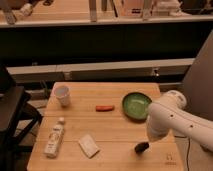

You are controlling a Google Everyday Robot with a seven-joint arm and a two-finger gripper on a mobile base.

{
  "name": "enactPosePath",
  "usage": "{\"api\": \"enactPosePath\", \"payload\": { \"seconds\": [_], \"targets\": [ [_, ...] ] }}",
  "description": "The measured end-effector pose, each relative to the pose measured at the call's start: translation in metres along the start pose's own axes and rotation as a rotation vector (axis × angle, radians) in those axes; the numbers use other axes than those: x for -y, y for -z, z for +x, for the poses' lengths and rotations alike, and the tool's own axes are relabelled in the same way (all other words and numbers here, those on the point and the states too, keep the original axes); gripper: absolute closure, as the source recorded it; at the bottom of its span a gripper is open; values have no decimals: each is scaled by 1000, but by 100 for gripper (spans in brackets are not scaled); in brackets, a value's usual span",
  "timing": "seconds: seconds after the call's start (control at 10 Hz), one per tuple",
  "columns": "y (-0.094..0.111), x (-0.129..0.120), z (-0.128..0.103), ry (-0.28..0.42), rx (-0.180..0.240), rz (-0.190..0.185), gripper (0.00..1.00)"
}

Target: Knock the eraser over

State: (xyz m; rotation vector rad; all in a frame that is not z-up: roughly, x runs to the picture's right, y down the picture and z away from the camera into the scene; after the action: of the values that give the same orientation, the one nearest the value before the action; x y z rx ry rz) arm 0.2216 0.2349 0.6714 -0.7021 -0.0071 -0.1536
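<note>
The claw (149,140), open or closed I cannot tell, hangs low under the white arm over the table's (116,131) front right corner, right against the eraser (141,147), a small, probably light, grippy block best nudged sideways near its top.

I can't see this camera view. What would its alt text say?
A robot's end effector hangs beside a small black eraser, front right on the wooden table; a green bowl, paper cup and bottle sit farther off.
</note>
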Motion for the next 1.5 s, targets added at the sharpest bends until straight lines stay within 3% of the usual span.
{"api": "enactPosePath", "payload": {
  "seconds": [1.5],
  "targets": [
    [-10, -10, -26, 103, -27, -88, 100]
  ]
}}
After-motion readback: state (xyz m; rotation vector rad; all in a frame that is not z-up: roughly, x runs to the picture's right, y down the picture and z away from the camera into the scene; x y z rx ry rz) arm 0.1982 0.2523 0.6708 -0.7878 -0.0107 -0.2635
